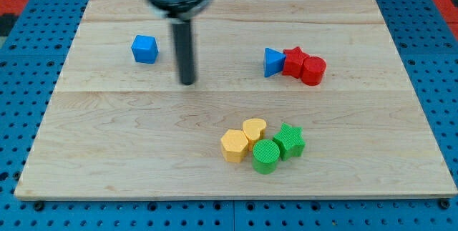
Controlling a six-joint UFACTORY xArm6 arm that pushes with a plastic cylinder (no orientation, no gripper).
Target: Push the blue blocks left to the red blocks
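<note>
A blue triangular block [272, 61] lies touching the left side of the red star [291, 62], which touches the red cylinder [313, 70] at the view's right. A blue cube [144, 48] sits alone at the view's upper left. My tip [187, 82] moves just over the board between the two blue blocks, a little right of and below the blue cube, touching neither. The rod's body rises toward the view's top.
A cluster stands at the view's lower middle: a yellow hexagon [234, 146], a yellow heart [254, 129], a green cylinder [265, 156] and a green star [289, 141]. The wooden board [107, 159] lies on a blue pegboard.
</note>
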